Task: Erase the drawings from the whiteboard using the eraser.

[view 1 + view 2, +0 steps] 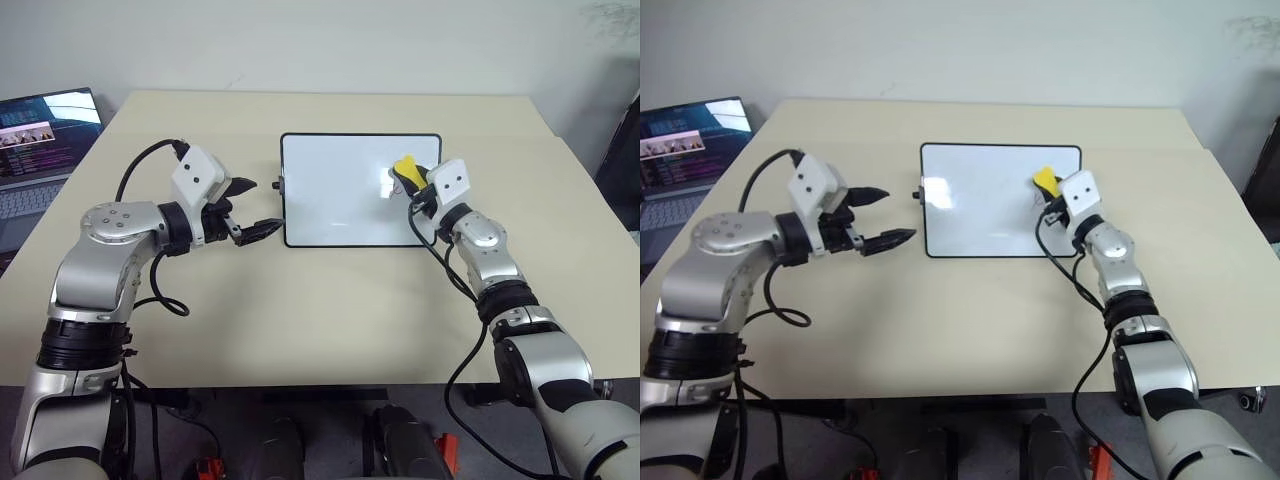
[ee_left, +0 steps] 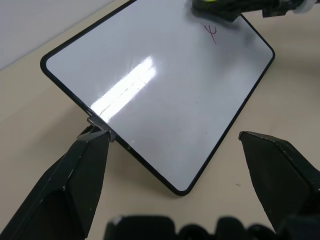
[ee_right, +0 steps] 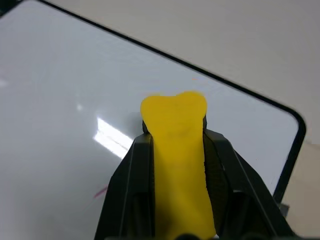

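Left eye view: the right gripper (image 1: 408,178) pinches the yellow eraser (image 1: 404,165) over the whiteboard (image 1: 340,200)'s right part; the left gripper (image 1: 250,208), spread wide, hovers beside the board's left edge.

Left wrist view: a reddish drawing (image 2: 212,33) sits just beside the eraser.

Right wrist view: fingers (image 3: 130,190) squeeze the eraser.

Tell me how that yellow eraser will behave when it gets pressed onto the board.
The eraser looks soft: it bulges above the right end effector clamped on it, so it would probably flex rather than scrape. The whiteboard looks glossy and is held by brackets at its sides, so the eraser may slide.
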Motion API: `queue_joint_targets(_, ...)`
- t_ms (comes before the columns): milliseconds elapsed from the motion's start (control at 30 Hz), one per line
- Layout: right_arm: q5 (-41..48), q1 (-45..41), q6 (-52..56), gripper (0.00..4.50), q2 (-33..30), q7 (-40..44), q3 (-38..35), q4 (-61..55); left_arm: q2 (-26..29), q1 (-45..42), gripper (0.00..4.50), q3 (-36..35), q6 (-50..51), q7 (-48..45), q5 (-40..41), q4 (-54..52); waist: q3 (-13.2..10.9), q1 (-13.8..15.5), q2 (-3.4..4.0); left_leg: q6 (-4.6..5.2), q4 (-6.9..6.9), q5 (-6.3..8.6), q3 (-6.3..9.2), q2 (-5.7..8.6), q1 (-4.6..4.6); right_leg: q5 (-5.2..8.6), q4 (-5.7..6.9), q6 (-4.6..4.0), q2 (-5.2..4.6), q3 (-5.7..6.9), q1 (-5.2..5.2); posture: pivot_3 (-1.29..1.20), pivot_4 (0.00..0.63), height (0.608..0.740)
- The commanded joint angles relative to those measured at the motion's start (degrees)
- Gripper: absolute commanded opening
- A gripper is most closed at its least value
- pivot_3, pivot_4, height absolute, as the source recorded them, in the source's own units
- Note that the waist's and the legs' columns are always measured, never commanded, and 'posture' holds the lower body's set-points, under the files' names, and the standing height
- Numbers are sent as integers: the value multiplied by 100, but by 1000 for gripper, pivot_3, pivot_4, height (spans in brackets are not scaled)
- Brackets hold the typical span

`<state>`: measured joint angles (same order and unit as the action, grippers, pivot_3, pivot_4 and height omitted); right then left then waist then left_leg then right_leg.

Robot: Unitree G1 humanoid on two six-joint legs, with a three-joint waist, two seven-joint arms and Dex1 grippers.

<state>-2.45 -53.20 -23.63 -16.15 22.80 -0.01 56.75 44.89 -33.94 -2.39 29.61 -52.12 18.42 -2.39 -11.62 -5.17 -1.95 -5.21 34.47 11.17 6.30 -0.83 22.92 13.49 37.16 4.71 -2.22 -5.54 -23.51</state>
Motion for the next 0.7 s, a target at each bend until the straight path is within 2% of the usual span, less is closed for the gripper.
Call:
queue_joint_targets(33, -267, -326, -269, 973, -48, -315, 94, 398, 121, -21, 4500, -172, -23, -2, 33, -249, 0, -5, 0, 0, 0, 0, 0, 0, 0, 0, 1, 0, 0, 0, 0, 0, 150, 740)
queue_joint_targets(200, -568, -442, -188, 973, -54, -539, 312, 845, 165, 21, 4500, -212, -2, 10, 52, -301, 1, -52, -1, 0, 6, 0, 0, 0, -10, 0, 4, 0, 0, -1, 10, 0, 150, 740)
queue_joint_targets(567, -665, 255, 40, 973, 333, 933, 856, 615, 230, -2, 4500, -221, 21, 18, 70, -312, 17, -190, -20, 1, 29, 0, 2, -1, -42, -9, 11, 18, 5, -5, 45, 0, 150, 740)
queue_joint_targets(700, -550, 298, 170, 973, 307, 779, 698, 508, 221, -56, 4500, -190, -7, 10, 51, -259, 17, -234, -21, 1, 42, -2, 2, 0, -52, -2, 42, 30, 7, -9, 46, 0, 150, 740)
